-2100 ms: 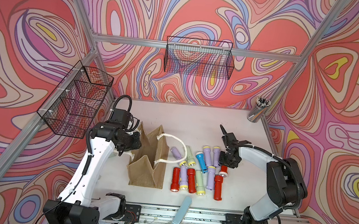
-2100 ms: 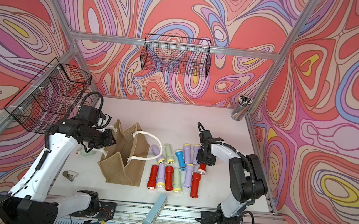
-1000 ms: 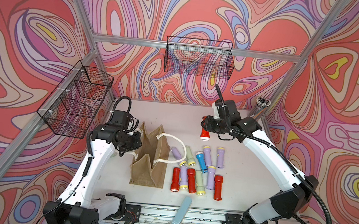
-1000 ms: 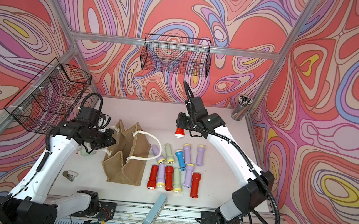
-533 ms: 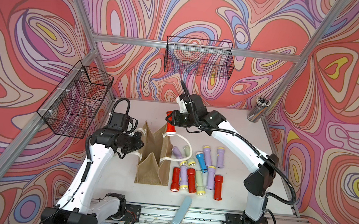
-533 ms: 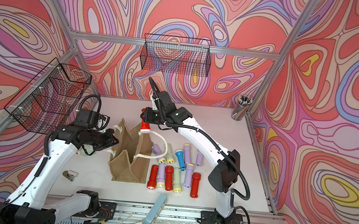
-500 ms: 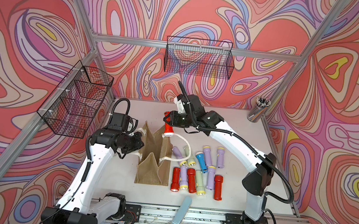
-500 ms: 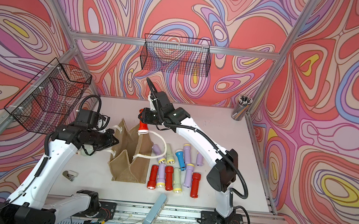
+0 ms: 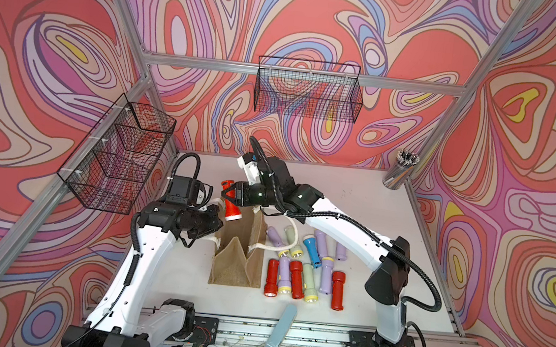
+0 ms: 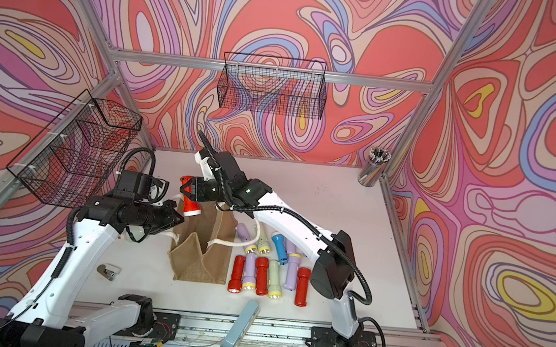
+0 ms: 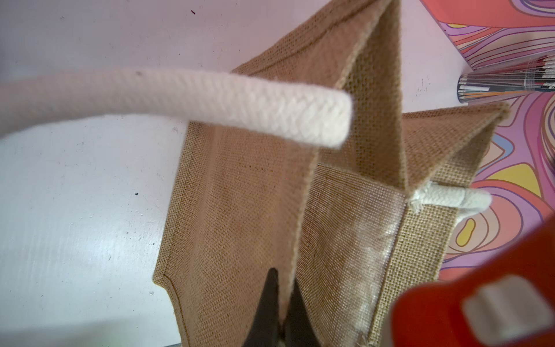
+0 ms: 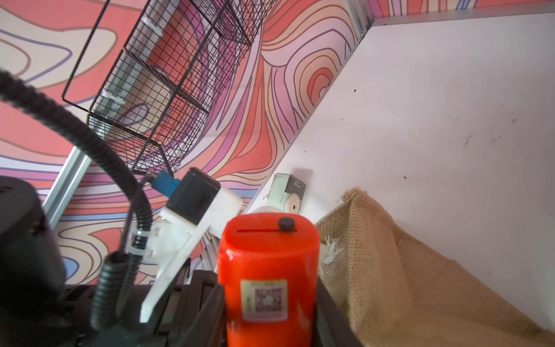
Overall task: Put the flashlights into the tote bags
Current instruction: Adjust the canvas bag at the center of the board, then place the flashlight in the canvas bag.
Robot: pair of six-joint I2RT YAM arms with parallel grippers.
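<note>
Flashlights [image 9: 308, 278] lie right of the tote bag [image 9: 229, 268], one flashlight [image 9: 231, 208] above its far end.

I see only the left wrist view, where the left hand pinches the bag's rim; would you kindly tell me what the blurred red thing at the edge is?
Observer: It is a red flashlight, gripped by the right hand over the open top of the tote bag.
Operator: Thank you. Which way does it point?
Observer: Its wide head points down towards the bag, and its tail end is up.
</note>
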